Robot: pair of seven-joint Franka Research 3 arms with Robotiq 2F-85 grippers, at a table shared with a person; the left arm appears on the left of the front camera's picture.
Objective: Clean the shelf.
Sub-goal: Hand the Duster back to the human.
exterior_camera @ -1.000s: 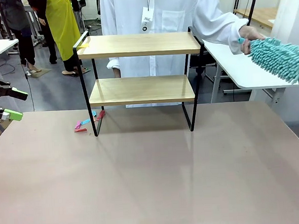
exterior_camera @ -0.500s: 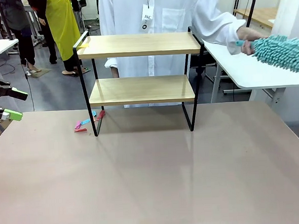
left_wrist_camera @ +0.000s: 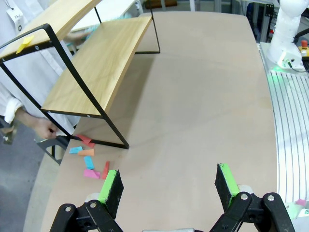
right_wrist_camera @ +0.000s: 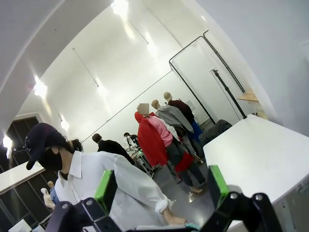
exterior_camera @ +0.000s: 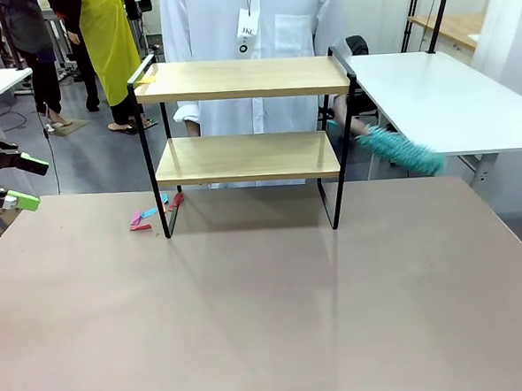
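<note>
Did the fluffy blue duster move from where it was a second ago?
Yes. The duster has gone down and to picture left, off the white side table and close to the shelf, beside its lower board.

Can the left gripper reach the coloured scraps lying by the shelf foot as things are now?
Probably yes. The left gripper hangs open above bare table, and the scraps lie just ahead of it on the open side of the shelf foot; nothing stands between them.

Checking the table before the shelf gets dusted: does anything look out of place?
Yes: small pink, red and blue scraps lie scattered on the table by the shelf's left foot, like stray litter. The shelf itself stands straight, its lower board bare, but a small yellow scrap lies on the left end of the top board.
</note>
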